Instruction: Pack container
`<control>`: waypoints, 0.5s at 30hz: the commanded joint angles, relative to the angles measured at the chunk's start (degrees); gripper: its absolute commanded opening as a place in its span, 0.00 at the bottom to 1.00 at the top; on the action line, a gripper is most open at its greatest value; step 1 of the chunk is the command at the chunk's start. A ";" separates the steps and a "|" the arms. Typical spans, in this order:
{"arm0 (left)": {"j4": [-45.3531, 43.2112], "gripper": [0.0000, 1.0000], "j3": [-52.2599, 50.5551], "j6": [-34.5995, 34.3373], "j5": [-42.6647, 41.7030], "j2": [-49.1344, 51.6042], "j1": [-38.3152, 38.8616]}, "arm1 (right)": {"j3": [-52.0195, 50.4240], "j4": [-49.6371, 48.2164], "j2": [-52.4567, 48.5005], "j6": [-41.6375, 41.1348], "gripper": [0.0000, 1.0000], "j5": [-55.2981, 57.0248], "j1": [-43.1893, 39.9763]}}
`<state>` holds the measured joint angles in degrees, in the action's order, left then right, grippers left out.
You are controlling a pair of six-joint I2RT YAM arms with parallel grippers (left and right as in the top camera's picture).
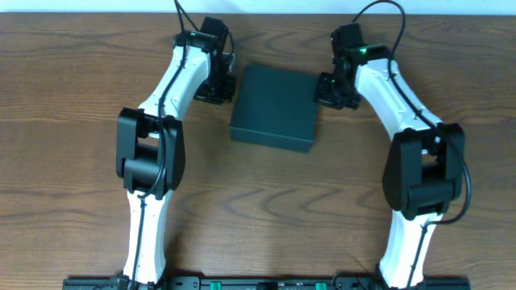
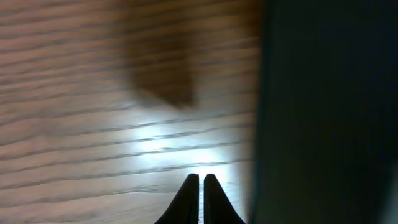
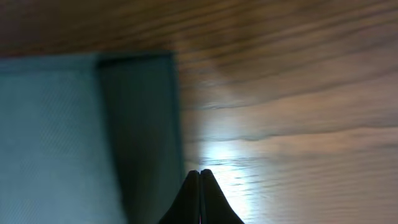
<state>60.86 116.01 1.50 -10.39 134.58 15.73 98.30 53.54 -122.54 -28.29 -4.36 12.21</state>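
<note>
- At the near edge of the table (image 1: pixel 72 161) a dark bar (image 1: pixel 266 283) runs from side to side, and both arms start from it
- The left arm (image 1: pixel 149 217) is white with black joints; it goes away from the bar and leans in toward the middle
- The right arm (image 1: pixel 419 201) looks the same and leans in from the other side
- The box (image 1: pixel 274 108) sits on the wood further out, in the middle, between the two arms
- The box is dark green and square, it is turned a little, and its top lies flat and shut
- The left gripper (image 1: pixel 219 87) is just beside the left side of the box
- In the left wrist view its two black tips are pressed together with nothing between them
- Those tips are over bare wood, and the dark wall of the box is just to their right; if they touch it cannot be told
- The right gripper (image 1: pixel 332 90) is just beside the right side of the box
- In the right wrist view its tips are pressed together too and hold nothing
- The green wall of the box is right next to those tips on their left, with bright wood on the other side
- On the dark bar, a small green light (image 1: pixel 196 36) glows on the left and another (image 1: pixel 364 52) on the right
</note>
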 commanded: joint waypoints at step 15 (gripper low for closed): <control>1.22 0.06 0.35 -2.38 -7.69 -0.28 6.80 | -0.87 -7.41 0.57 -4.50 0.02 -1.40 1.36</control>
<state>61.91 116.01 -0.64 -14.11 134.58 19.00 97.65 47.51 -122.54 -31.24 -1.87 12.49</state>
